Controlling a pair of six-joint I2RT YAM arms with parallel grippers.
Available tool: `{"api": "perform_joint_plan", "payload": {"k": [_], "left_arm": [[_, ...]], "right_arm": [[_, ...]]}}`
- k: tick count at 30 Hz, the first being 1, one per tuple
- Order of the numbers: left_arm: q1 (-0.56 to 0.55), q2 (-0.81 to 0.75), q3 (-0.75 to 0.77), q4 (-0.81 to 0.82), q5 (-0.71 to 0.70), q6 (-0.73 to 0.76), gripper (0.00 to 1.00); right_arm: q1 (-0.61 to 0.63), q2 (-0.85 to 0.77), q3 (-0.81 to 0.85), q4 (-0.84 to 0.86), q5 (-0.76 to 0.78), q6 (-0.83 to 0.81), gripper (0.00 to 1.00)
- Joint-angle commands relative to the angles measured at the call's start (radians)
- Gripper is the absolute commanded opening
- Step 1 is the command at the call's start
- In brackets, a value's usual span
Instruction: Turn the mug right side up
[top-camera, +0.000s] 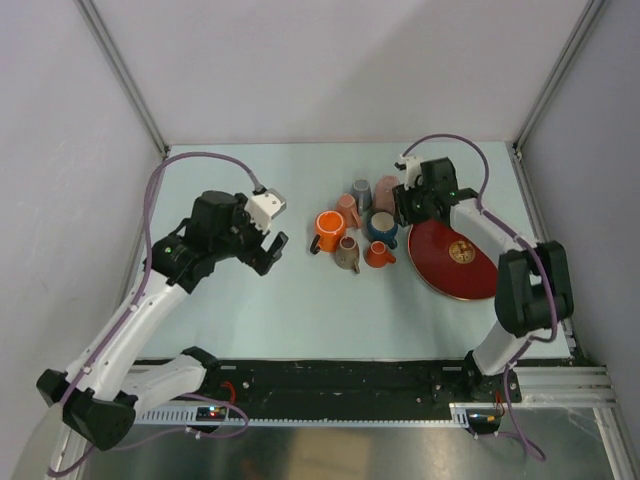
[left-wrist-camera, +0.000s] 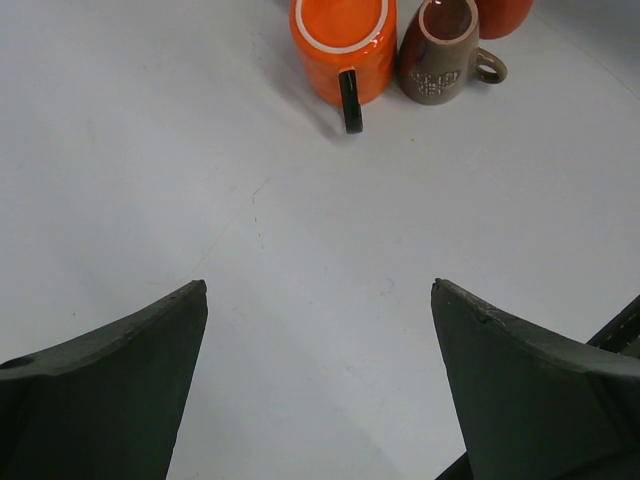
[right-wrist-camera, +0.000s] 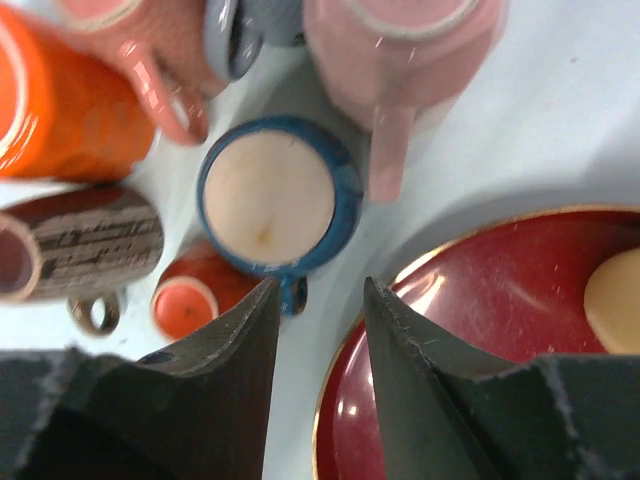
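Note:
The blue mug (right-wrist-camera: 268, 205) stands among a cluster of mugs and shows a flat cream disc ringed in blue towards the camera; whether that is its base or its inside I cannot tell. Its small handle (right-wrist-camera: 292, 296) points at my right gripper (right-wrist-camera: 321, 283). That gripper hovers just above it, jaws narrowly apart, with nothing between them. In the top view the blue mug (top-camera: 381, 226) lies just under the right gripper (top-camera: 400, 205). My left gripper (left-wrist-camera: 318, 285) is wide open over bare table, well left of the cluster (top-camera: 272, 245).
A red plate (right-wrist-camera: 480, 300) sits right beside the blue mug. Around the mug are a pink mug (right-wrist-camera: 400, 50), a big orange mug (left-wrist-camera: 343, 45), a brown mug (left-wrist-camera: 438, 55) and a small orange mug (right-wrist-camera: 185, 300). Grey walls enclose the table.

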Motion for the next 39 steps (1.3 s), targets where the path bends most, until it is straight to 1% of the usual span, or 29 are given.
{"api": "perform_joint_plan", "payload": {"k": [1,7,12,20,22,23,27,29,30,32,36,39], "left_arm": [[0.062,-0.044,-0.018,0.020,0.047,-0.008,0.97],[0.137,-0.041,0.001,0.020,0.079,-0.036,0.97],[0.147,-0.027,0.032,0.019,0.078,-0.040,0.97],[0.148,0.007,0.078,0.018,0.077,-0.032,0.97],[0.149,0.015,0.084,0.019,0.079,-0.032,0.96],[0.149,0.018,0.086,0.018,0.081,-0.031,0.96],[0.150,0.025,0.095,0.017,0.083,-0.031,0.96],[0.150,0.028,0.101,0.018,0.086,-0.030,0.96],[0.150,0.030,0.103,0.018,0.090,-0.028,0.96],[0.150,0.035,0.109,0.018,0.096,-0.019,0.95],[0.150,0.037,0.123,0.018,0.111,0.027,0.93],[0.149,0.040,0.146,0.026,0.128,0.084,0.92]], "right_arm": [[0.008,0.099,0.135,0.099,0.084,0.060,0.43],[-0.004,0.210,0.222,0.096,0.104,0.049,0.41],[-0.006,0.262,0.235,0.103,0.098,0.013,0.41],[-0.002,0.333,0.244,0.121,0.107,-0.093,0.40],[-0.004,0.355,0.255,0.117,0.094,-0.124,0.37],[-0.006,0.367,0.260,0.116,0.090,-0.139,0.33],[-0.008,0.395,0.276,0.113,0.086,-0.185,0.15],[-0.009,0.391,0.286,0.109,0.081,-0.197,0.05],[-0.010,0.386,0.294,0.108,0.079,-0.203,0.02],[-0.010,0.360,0.318,0.105,0.071,-0.206,0.01],[-0.023,0.276,0.427,0.065,0.002,-0.184,0.00],[-0.034,0.221,0.510,-0.004,-0.102,-0.132,0.00]]}}
